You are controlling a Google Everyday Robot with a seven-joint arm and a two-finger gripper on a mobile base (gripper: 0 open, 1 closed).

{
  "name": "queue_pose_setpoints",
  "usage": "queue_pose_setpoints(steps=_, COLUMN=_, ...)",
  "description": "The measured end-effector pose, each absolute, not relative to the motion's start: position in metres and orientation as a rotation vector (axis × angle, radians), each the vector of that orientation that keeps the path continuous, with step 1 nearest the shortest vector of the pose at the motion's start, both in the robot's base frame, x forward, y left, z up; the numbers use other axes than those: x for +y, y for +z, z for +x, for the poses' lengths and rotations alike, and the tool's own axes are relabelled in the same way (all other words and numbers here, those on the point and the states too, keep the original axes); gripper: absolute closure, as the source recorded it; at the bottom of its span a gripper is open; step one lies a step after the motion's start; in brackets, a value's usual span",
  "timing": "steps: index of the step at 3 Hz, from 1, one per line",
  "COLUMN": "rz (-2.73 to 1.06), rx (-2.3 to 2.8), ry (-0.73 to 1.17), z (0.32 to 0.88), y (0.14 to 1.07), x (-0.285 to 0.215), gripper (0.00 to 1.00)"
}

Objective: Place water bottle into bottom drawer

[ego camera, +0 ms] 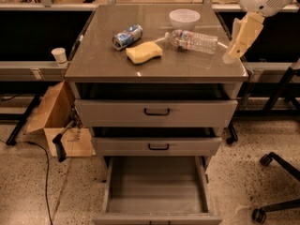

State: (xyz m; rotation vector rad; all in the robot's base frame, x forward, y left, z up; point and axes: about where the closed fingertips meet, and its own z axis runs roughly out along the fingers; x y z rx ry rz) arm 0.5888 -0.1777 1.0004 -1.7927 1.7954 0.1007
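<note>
So far only the opening is done: the bottom drawer (pixel 155 181) stands pulled out. The bottle (pixel 194 41) lies on its side on the cabinet top (pixel 103 62), ungrasped. The gripper (pixel 229 56) hangs just right of it; open or shut, I cannot tell. Grasping, carrying and releasing remain.

Gripper (pixel 230 55) just beside water bottle (pixel 194 41) on cabinet top (pixel 164 73), bottom drawer (pixel 157 189) open below.

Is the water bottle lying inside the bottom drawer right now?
No, the water bottle lies on its side on the cabinet top near the bowl, with the gripper close beside its base.
</note>
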Motion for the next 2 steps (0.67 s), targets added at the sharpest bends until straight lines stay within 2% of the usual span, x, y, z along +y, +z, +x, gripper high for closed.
queue_pose_setpoints(steps=2, rz=-1.823, rx=1.771, ry=0.079, z=0.633, y=0.992, x=-0.167, gripper=0.0)
